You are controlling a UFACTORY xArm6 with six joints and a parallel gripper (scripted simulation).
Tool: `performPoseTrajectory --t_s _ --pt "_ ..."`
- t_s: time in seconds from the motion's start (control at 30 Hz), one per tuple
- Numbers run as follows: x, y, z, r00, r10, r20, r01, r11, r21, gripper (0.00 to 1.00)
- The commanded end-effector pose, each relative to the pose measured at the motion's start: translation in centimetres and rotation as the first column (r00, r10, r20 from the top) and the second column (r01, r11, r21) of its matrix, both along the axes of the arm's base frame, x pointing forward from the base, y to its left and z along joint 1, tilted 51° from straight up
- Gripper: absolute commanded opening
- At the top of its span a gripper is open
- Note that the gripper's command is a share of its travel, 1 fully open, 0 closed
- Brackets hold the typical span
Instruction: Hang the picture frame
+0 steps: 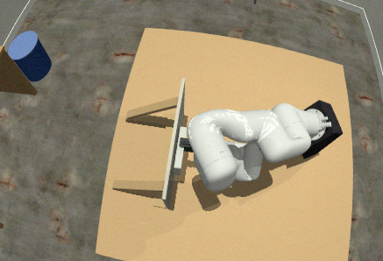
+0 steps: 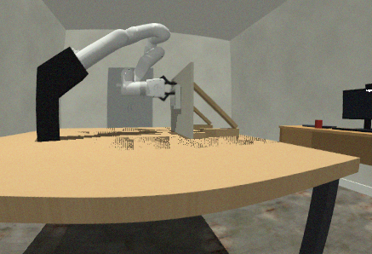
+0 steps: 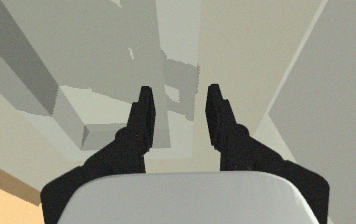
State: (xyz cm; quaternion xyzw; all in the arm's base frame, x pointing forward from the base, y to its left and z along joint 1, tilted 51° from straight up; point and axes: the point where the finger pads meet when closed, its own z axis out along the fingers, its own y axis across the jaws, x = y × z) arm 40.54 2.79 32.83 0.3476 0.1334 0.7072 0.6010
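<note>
A pale upright wall board stands on the wooden table, also seen in the side view. The light grey picture frame lies flat against the board's robot side, as the side view also shows. My gripper is right at the frame, pointing at the board. In the wrist view the black fingers stand apart, with a part of the frame past their tips and a gap on both sides. The screw is hidden.
Two slanted wooden braces prop the board from behind. The arm's black base stands at the table's far side. A blue cylinder is on the floor. A second desk holds a monitor and a red cup.
</note>
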Motion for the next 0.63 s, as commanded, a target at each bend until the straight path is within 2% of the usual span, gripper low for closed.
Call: performPoseTrajectory --t_s 0.0,0.6 --pt "-0.11 0.02 -0.06 1.0 0.0 0.001 0.0 1.0 0.0 0.5" --pt "-0.83 0.27 -0.86 1.0 0.0 0.001 0.0 1.0 0.0 0.5"
